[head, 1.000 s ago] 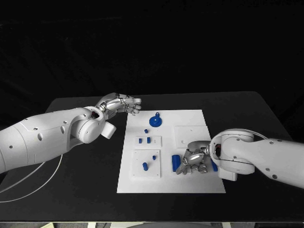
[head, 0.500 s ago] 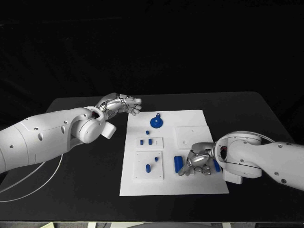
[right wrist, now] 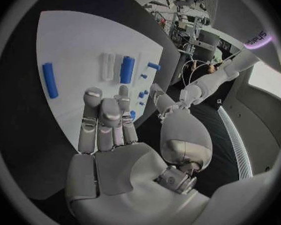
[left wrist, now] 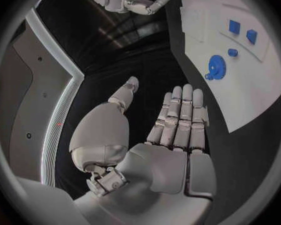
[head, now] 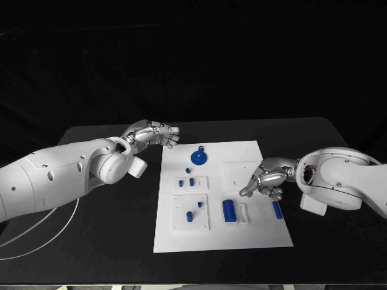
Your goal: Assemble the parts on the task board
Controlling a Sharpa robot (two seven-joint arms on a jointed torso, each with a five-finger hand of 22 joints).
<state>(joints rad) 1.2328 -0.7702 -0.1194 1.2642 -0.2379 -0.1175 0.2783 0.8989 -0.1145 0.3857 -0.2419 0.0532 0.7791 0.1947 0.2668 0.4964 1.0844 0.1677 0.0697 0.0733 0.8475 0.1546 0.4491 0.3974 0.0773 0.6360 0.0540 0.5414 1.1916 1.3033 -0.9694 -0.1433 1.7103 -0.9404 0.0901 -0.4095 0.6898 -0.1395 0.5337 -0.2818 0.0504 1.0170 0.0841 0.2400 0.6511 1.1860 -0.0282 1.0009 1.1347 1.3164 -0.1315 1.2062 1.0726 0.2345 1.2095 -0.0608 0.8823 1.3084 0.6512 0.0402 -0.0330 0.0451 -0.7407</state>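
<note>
Right hand (head: 265, 180) empty, fingers curled over task board (head: 221, 238), left hand (head: 155, 132) empty, fingers loosely apart

1. The scene was dim overall; beyond the black worktop (head: 106, 229) the backdrop was near-total darkness.
2. The white task board (head: 219, 193) was the brightest surface, evenly lit, without harsh glare.
3. The silver left hand (head: 154, 133) and right hand (head: 265, 181) caught small highlights on their fingers.
4. Shadows under the right hand were faint and soft.
5. Both wrist views were fisheye circles in dark frames, bending straight edges near the rim.
</note>
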